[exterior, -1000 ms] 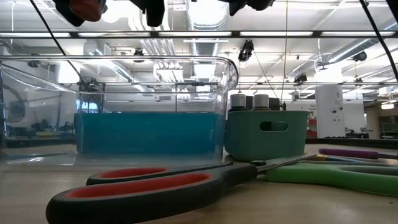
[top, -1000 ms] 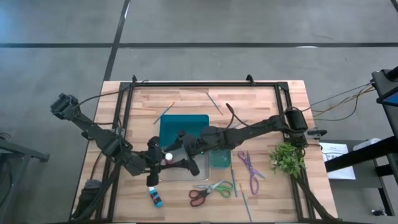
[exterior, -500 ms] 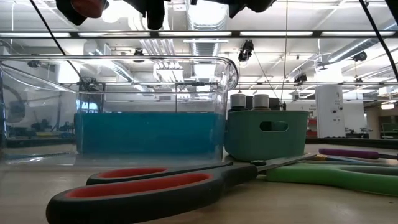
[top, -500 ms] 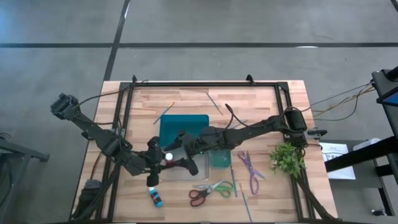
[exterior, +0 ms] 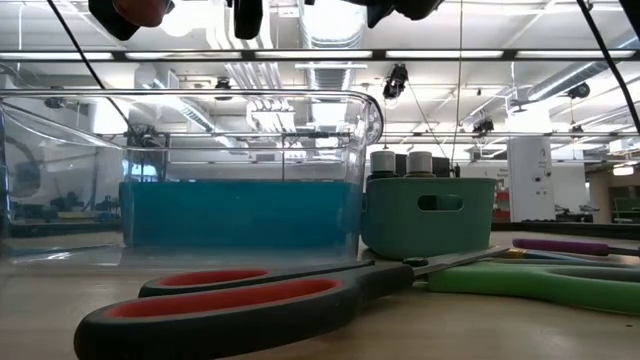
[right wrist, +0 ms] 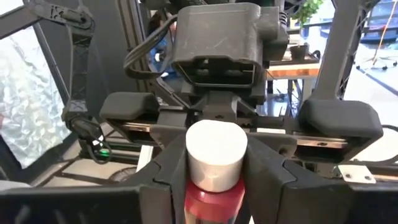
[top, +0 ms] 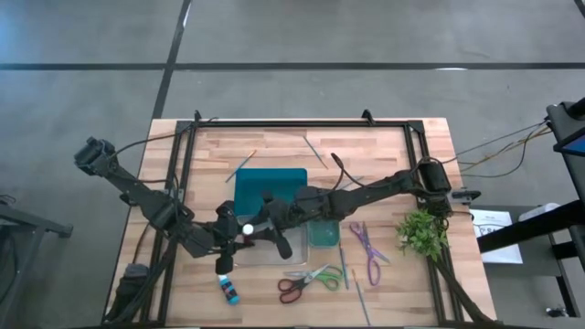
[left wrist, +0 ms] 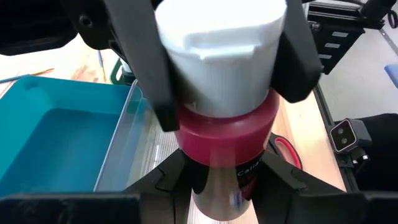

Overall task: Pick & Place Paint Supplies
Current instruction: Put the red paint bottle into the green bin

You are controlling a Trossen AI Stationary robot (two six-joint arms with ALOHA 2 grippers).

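Observation:
A red paint bottle (top: pixel 247 231) with a white cap (right wrist: pixel 216 154) hangs in the air between my two grippers, over the clear container (top: pixel 260 252). My left gripper (top: pixel 236 235) is shut on its lower body and my right gripper (top: pixel 260 229) on its cap end. A blue paint bottle (top: pixel 228 291) lies on the table near the front edge. Red-green scissors (top: pixel 309 280) and purple scissors (top: pixel 366 247) lie flat to the right. Thin brushes (top: pixel 242 165) (top: pixel 315 150) lie farther back. Two capped bottles (exterior: pixel 400 162) stand in the small green tub (exterior: pixel 428 215). My left gripper pinches the bottle's lower body (left wrist: pixel 221 186), below the red part, between its two fingers, coming from the table's left. The bottle is lifted clear. My right gripper pinches the white cap (left wrist: pixel 217 56) between its fingers (left wrist: pixel 144 68), coming from the table's right, opposite my left gripper.
A teal tray (top: pixel 271 187) lies behind the clear container. A green plant sprig (top: pixel 422 233) sits at the right edge. A black frame (top: pixel 302 124) runs round the table top. More thin brushes (top: pixel 344 267) lie near the scissors.
My right gripper's fingers have closed in on the bottle's cap while my left gripper kept its hold. The bottle has stayed where it was, above the clear container.

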